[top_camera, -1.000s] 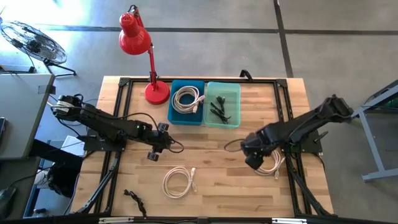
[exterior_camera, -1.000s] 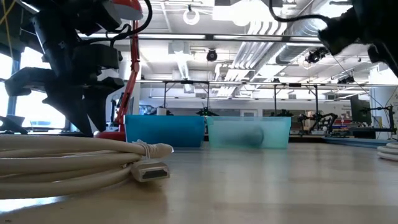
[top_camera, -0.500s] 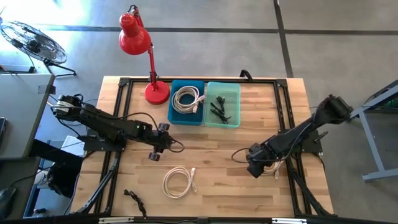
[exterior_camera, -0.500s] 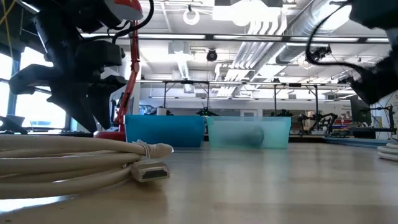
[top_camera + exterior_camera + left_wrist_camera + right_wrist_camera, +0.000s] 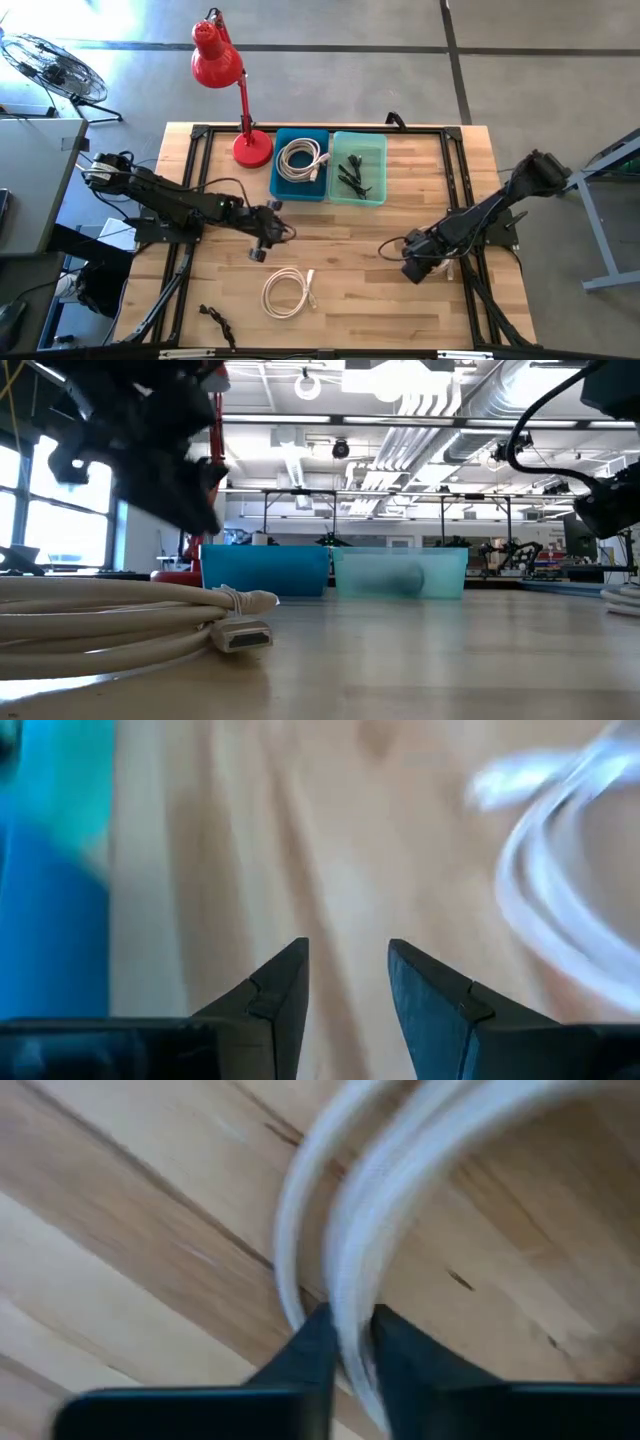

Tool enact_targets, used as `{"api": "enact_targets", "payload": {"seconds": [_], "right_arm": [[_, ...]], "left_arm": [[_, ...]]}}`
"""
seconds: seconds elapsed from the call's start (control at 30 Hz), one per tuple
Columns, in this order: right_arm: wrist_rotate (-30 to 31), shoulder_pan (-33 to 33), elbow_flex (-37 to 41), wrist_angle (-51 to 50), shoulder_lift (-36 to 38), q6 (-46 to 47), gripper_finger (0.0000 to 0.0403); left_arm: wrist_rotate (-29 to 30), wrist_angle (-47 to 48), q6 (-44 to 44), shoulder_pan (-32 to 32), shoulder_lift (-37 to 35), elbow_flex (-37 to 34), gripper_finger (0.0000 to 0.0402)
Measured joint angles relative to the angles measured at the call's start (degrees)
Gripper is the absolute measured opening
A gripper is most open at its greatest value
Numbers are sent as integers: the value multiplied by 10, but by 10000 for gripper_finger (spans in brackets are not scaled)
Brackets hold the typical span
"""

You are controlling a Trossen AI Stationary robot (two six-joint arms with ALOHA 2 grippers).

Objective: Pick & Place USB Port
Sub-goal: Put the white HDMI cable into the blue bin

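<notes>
White cables numbered three: one coiled in the blue bin [image 5: 300, 165], one loose [image 5: 287, 293] at near centre, one [image 5: 400, 1200] pinched by the right gripper [image 5: 418, 268]. Left gripper [image 5: 262, 250] hovered narrowly parted, empty, between bin and loose coil.

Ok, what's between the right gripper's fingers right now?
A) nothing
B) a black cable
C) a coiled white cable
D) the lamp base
C: the right wrist view shows the right gripper with its fingers closed around a strand of the coiled white cable, at the table's right edge in the high view.
</notes>
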State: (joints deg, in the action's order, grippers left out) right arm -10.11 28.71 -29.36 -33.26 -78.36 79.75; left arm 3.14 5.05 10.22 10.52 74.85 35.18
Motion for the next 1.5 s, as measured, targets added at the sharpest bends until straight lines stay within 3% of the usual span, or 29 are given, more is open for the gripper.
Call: {"api": "enact_targets", "payload": {"seconds": [0.07, 0.2, 0.43, 0.6, 0.8, 0.93, 1.2, 1.5], "right_arm": [[12, 0, -4, 1, -2, -17, 26], [26, -1, -5, 7, -2, -18, 28], [70, 0, -19, 9, -4, -46, 28], [185, -4, -78, 27, -8, -113, 28], [229, -1, -195, 81, -6, -258, 28], [261, 2, -268, 90, -6, -350, 28], [277, 2, -347, 115, -5, -474, 28], [258, -22, -353, 148, -7, -520, 28]], "left_arm": [[-38, -55, 23, 0, 0, 0, 136], [-91, -168, 64, 0, 0, 0, 136], [-101, -306, 90, 0, 0, 0, 136], [-101, -335, 146, 0, 0, 0, 136], [-99, -332, 280, 0, 0, 0, 136], [-68, -332, 347, 0, 0, 0, 136], [-48, -339, 386, 0, 0, 0, 136], [-31, -444, 419, 0, 0, 0, 136]]}}
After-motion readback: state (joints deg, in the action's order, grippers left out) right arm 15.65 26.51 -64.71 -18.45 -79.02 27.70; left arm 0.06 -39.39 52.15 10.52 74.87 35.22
